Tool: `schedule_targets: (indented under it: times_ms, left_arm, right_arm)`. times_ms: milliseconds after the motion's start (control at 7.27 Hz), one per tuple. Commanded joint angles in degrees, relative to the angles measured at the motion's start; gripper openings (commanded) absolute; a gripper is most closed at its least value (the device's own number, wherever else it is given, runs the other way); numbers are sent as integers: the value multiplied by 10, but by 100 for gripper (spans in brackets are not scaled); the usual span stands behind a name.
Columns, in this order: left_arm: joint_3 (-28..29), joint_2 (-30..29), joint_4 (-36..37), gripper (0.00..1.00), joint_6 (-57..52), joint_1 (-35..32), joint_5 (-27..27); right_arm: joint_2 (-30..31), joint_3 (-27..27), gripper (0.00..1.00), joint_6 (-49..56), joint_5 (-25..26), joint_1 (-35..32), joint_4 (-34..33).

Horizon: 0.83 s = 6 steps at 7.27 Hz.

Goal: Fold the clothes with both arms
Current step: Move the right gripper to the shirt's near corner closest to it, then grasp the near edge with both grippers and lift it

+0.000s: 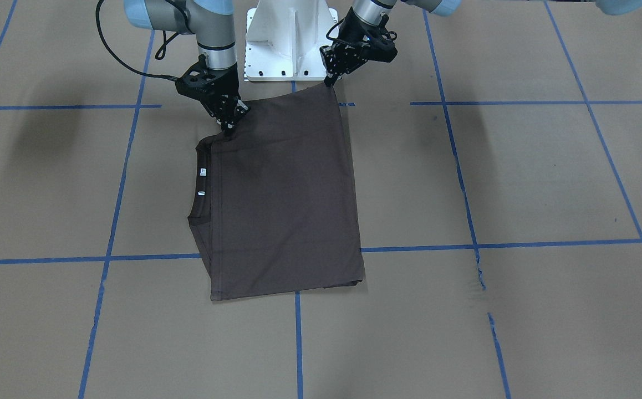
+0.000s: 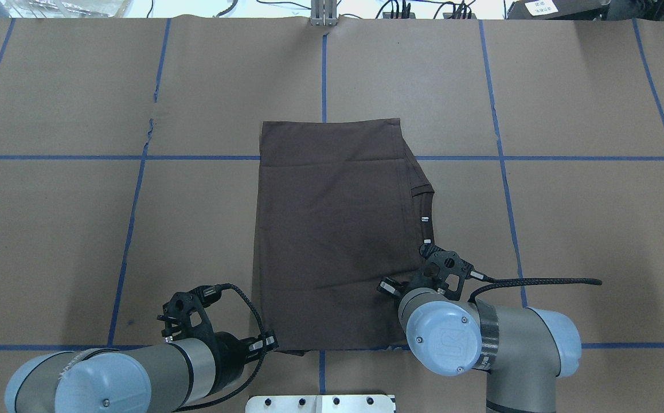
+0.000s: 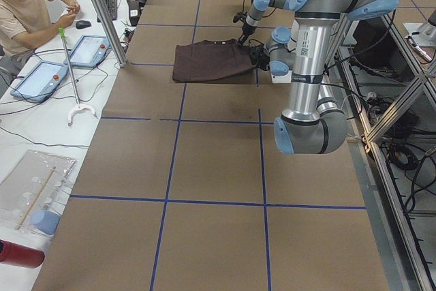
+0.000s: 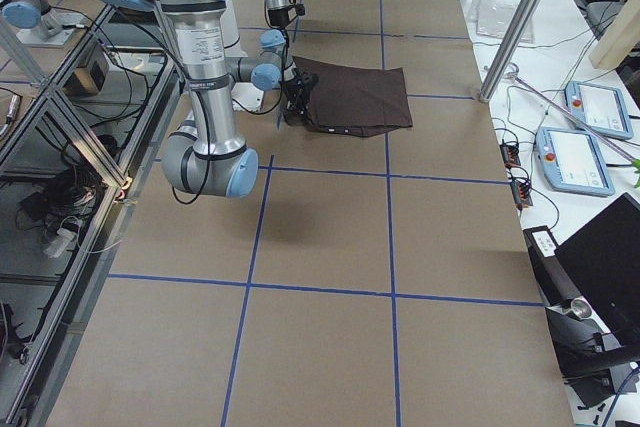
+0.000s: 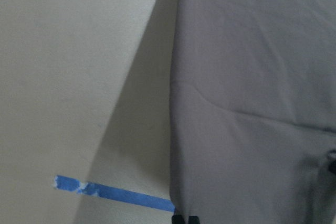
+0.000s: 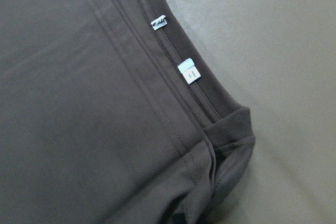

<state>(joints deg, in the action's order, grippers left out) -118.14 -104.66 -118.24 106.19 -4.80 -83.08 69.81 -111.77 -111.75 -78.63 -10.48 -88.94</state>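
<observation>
Two arms stand at a dark brown T-shirt (image 2: 332, 229), folded into a tall rectangle on the paper-covered table (image 2: 567, 229) just ahead of the robot's base. In the overhead view its long axis runs from 6 to 12 o'clock. The ribbed collar (image 6: 178, 77) and white neck labels (image 6: 189, 71) lie along the 3 o'clock side.

The left tool (image 1: 330, 83) has its fingers together, pinched on the shirt's 7 o'clock corner, which is raised slightly off the table. The right tool (image 1: 227, 130) comes to a point on the same near edge at about 5 o'clock, beside the collar, and appears clamped on the cloth too.

The edge runs taut between them. The rest of the shirt lies toward 12 o'clock from both tools, so the next fold likely carries this edge that way.
</observation>
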Motion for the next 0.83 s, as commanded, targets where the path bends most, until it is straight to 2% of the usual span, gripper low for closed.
schedule_targets:
  times_ms: [0, 138, 275, 550, 688]
  left_arm:
    - [-5, 1, 0, 0, -1, -5, -7]
    - [-17, 2, 4, 0, -10, -12, -9]
    - [-65, 5, 48, 0, -26, -27, -33]
    - [-177, -1, 179, 0, -27, -29, -48]
    - [-228, -9, 242, 0, -27, -28, -57]
  right_arm:
    - [-2, -2, 0, 0, 0, -2, 3]
    - [-3, -26, 0, 2, -3, -2, 1]
    - [-3, -78, 0, 2, -7, -4, -22]
    - [-2, -190, 0, 1, -30, -4, -111]
    - [-3, -200, 0, 1, -36, -2, -118]
